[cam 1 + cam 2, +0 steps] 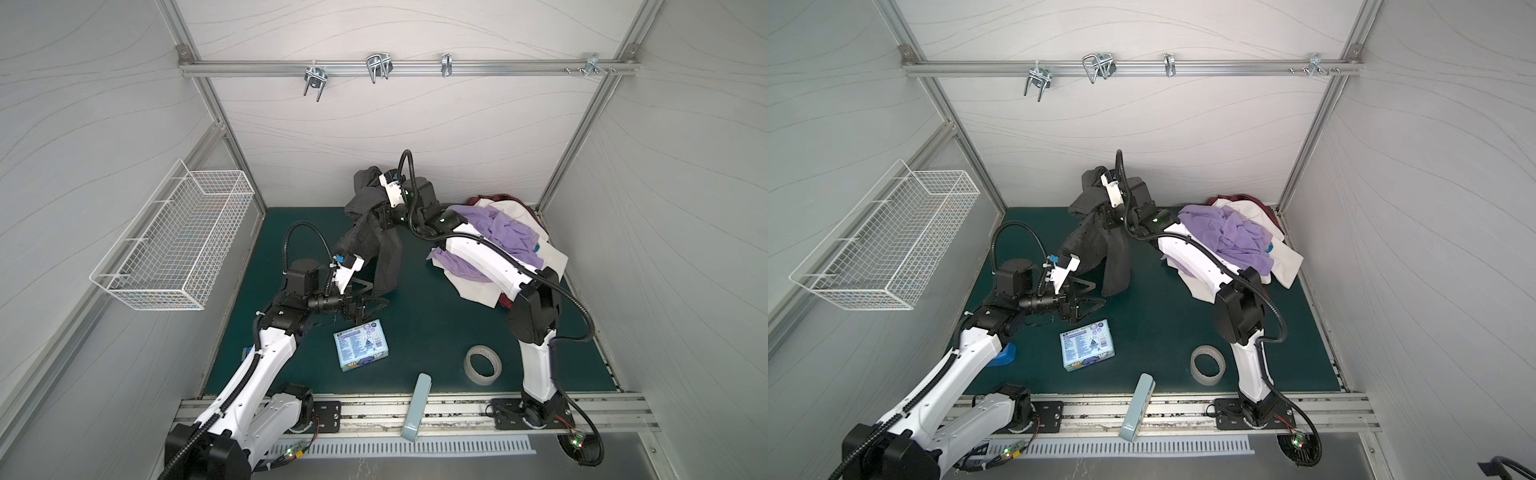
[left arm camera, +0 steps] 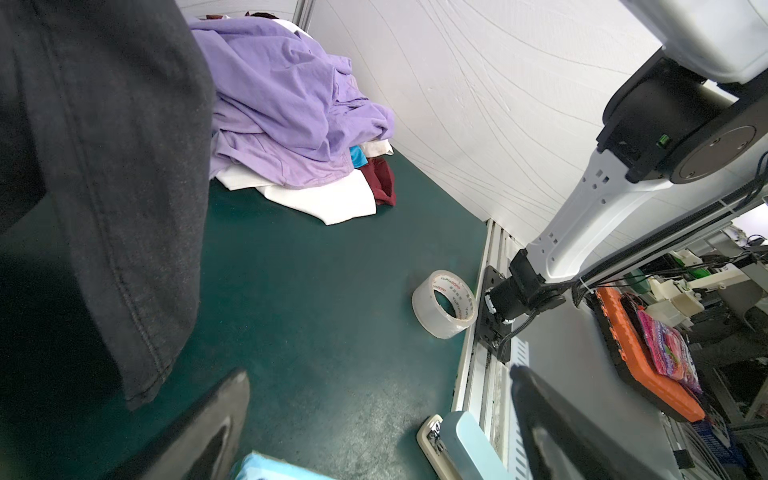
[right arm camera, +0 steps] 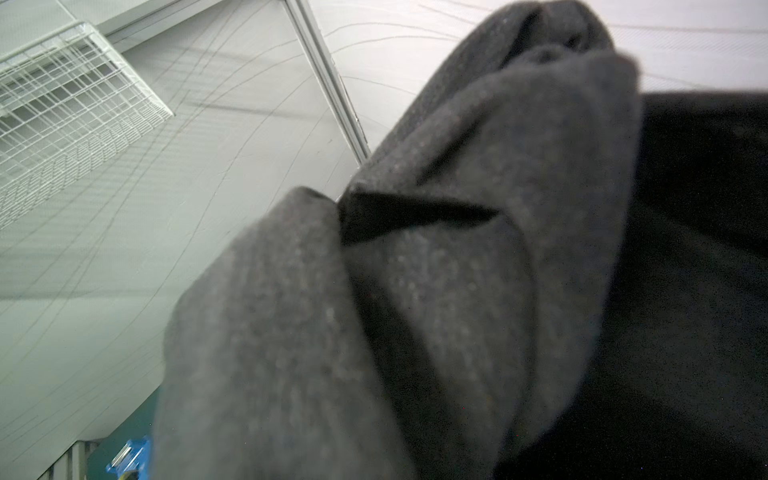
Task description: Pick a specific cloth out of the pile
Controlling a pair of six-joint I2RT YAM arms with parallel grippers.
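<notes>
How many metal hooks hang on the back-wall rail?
4. On the rail: the leftmost hook, the second hook just right of it, the third hook past the middle, the fourth hook near the right end. None seems hidden.

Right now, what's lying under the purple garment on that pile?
A white cloth spreads beneath the purple garment, with dark maroon fabric and a turquoise scrap poking out. Anything deeper is covered.

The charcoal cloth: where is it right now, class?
In both top views the cloth hangs mid-scene from the right gripper, left of the pile.
</notes>
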